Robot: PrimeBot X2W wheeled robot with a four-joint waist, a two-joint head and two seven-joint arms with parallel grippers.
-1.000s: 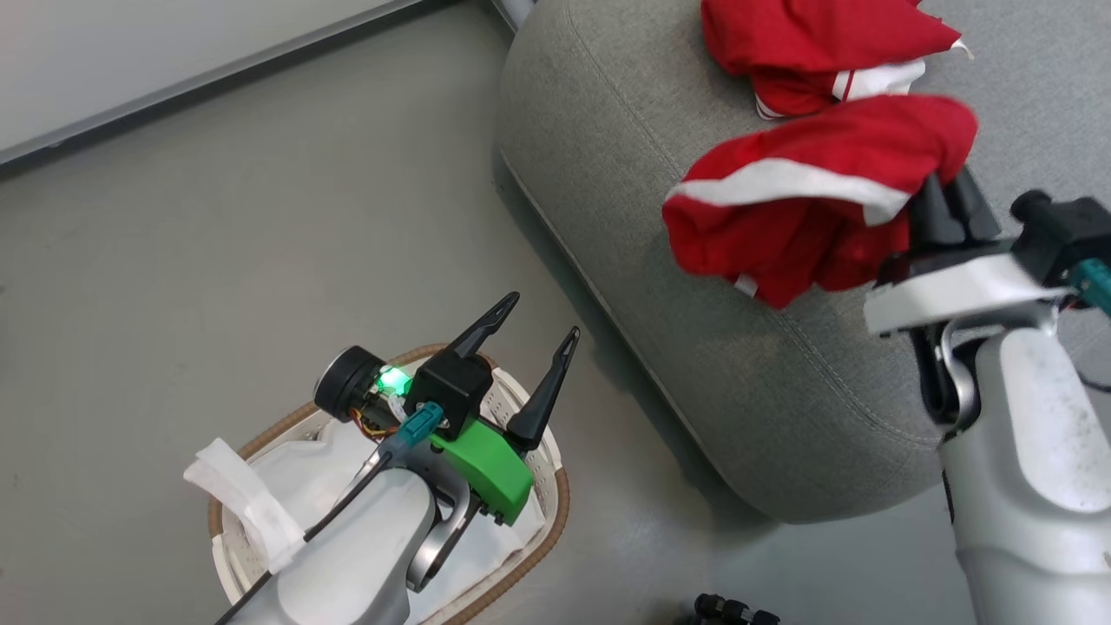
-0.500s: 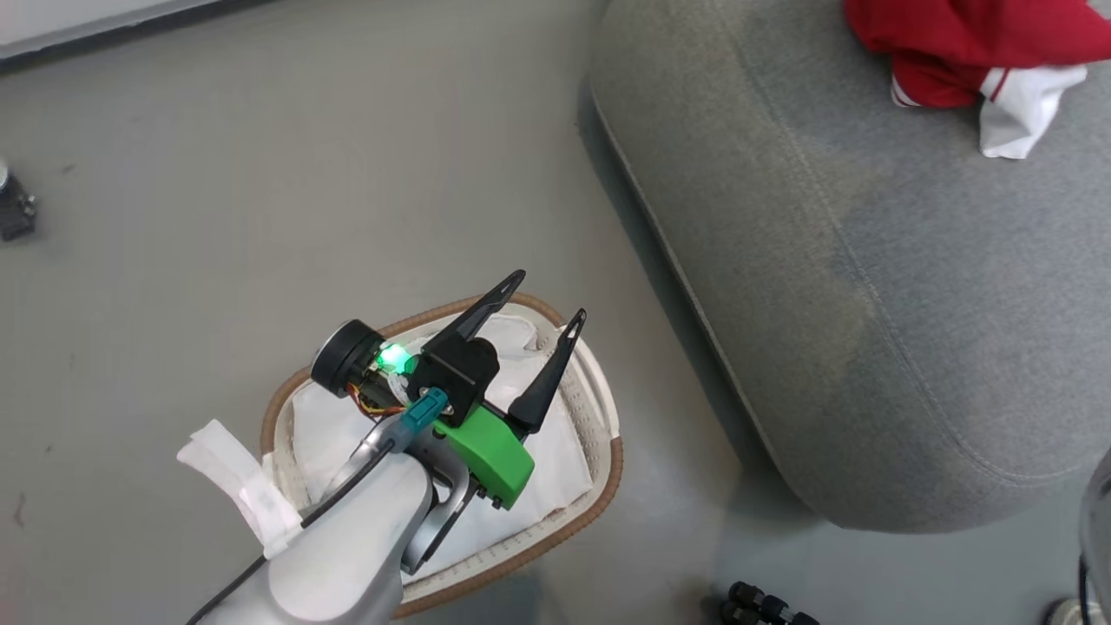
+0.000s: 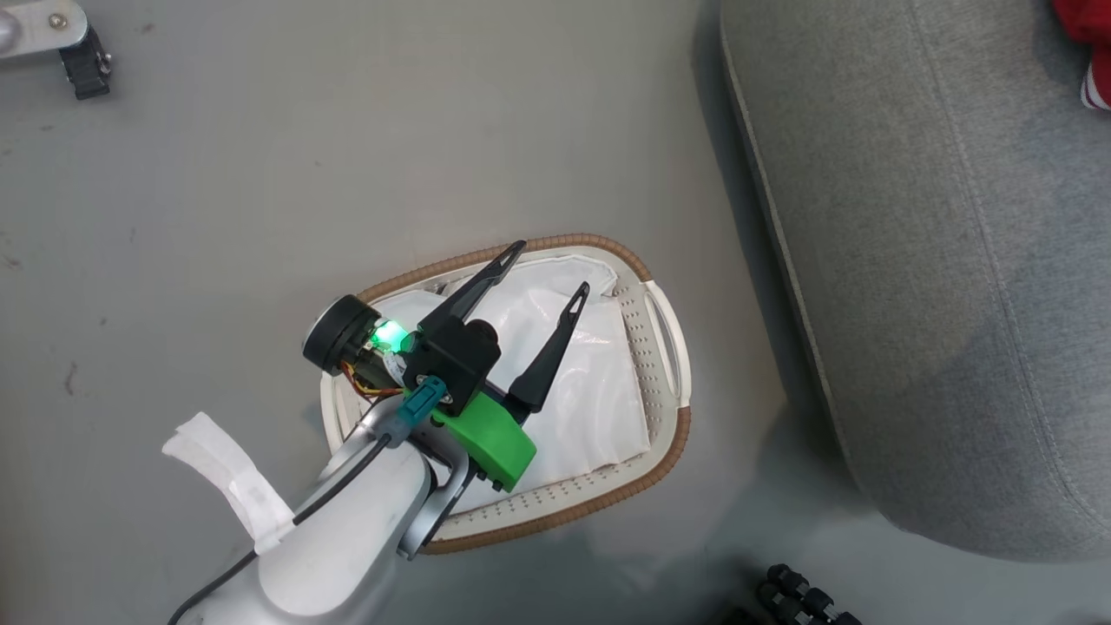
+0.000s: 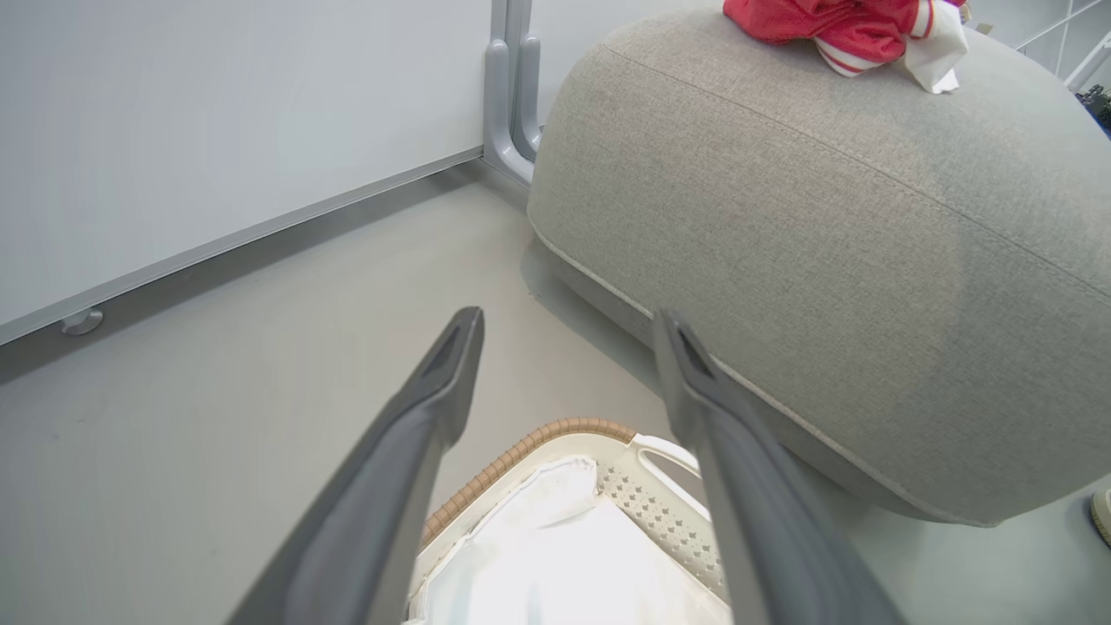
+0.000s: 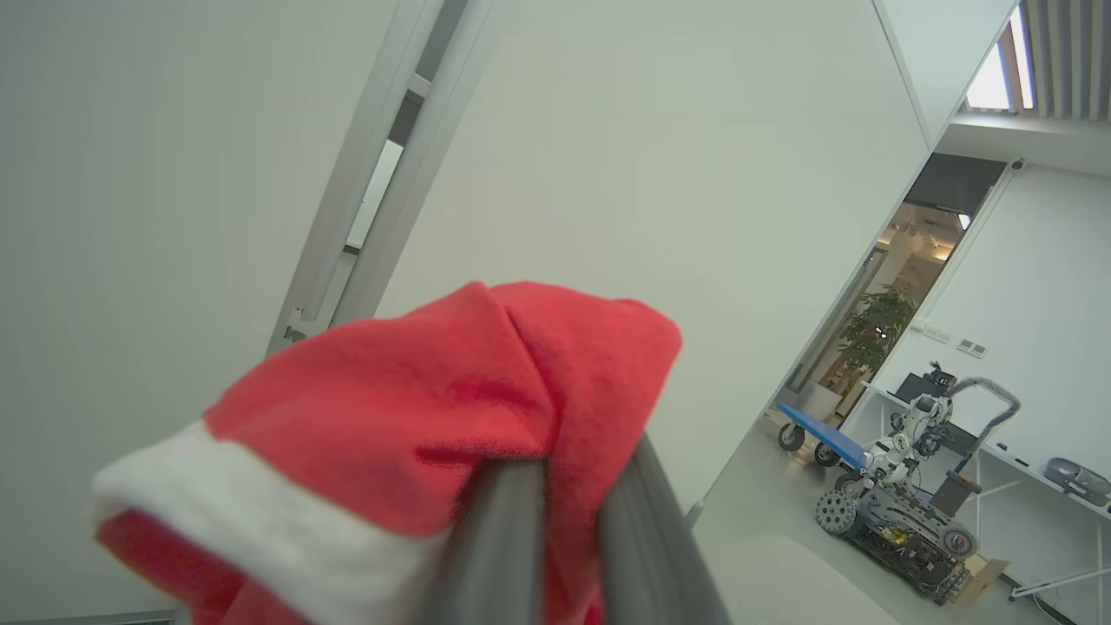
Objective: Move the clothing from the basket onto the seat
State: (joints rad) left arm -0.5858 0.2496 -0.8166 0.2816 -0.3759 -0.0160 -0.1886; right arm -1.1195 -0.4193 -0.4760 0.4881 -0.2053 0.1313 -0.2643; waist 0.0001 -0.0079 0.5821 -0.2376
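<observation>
The oval basket (image 3: 664, 325) stands on the floor, and inside it I see just its white liner (image 3: 590, 382). My left gripper (image 3: 552, 266) hovers over it, open, with nothing between the fingers; its wrist view has the gripper (image 4: 570, 317) above the basket's brown rim (image 4: 538, 438). The grey seat (image 3: 937, 260) lies to the right, with red clothing (image 3: 1089, 26) at its far edge. That clothing (image 4: 833, 26) rests bunched on top of the seat (image 4: 825, 243). My right gripper (image 5: 573, 460) is shut on a red garment with white trim (image 5: 417, 391), held up in the air before a wall.
A metal leg with a black caster (image 3: 74, 48) stands at the upper left, and small black wheels (image 3: 803, 599) lie by the bottom edge. A white wall with a grey post (image 4: 512, 95) runs behind the seat. A tracked robot (image 5: 903, 503) stands far off.
The head camera has swung left and down, so the right gripper and its garment have left that view and the whole basket shows. The left gripper stays open over the basket.
</observation>
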